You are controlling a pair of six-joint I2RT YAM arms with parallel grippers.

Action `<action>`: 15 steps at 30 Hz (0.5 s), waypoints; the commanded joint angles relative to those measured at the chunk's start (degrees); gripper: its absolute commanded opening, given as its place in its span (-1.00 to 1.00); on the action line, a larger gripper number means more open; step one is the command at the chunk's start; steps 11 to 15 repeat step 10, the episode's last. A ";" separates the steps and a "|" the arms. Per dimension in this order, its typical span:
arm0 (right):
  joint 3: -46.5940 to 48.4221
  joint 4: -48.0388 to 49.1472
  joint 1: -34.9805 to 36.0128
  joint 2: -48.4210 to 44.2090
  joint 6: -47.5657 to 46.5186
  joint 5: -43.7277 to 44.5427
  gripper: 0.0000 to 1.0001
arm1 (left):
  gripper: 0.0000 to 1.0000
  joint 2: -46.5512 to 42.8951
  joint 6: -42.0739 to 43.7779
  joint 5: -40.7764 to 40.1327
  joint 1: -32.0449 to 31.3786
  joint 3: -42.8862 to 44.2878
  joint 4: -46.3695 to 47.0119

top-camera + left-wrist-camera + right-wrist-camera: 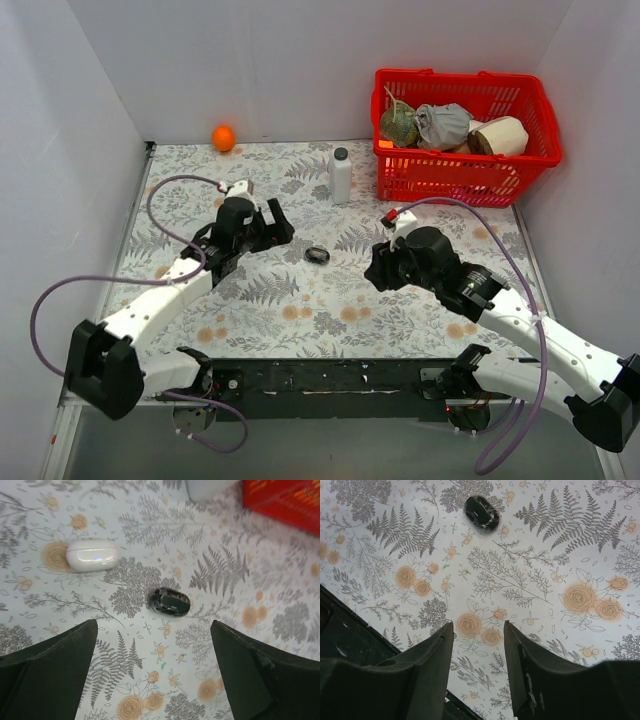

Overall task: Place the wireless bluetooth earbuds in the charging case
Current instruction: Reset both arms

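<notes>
A glossy black pebble-shaped case (317, 255) lies shut on the floral cloth between my two arms. It also shows in the left wrist view (170, 602) and the right wrist view (482, 513). A white pebble-shaped case (93, 555) lies shut to its left in the left wrist view; in the top view my left arm hides it. No earbuds are in view. My left gripper (278, 226) (154, 627) is wide open and empty, short of the black case. My right gripper (381, 270) (478, 625) is open and empty, well short of the black case.
A white bottle (341, 175) stands behind the black case. A red basket (505, 170) with several items sits at the back right. An orange ball (223, 138) lies at the back left. White walls close in three sides.
</notes>
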 commanded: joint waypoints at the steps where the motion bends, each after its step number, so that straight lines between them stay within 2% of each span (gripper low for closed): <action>1: 0.38 1.69 -0.18 -1.31 -0.42 2.62 0.06 | 0.96 -9.34 -11.59 -16.47 -0.24 -3.50 -2.35; 6: -0.06 2.30 -0.18 -1.49 -0.07 3.59 0.09 | 0.96 -13.13 -17.93 -19.20 -0.33 -5.35 -4.02; 15: 0.38 1.69 -0.18 -1.49 -0.07 4.38 0.10 | 0.96 -13.40 -15.48 -18.23 -0.25 -4.65 -4.28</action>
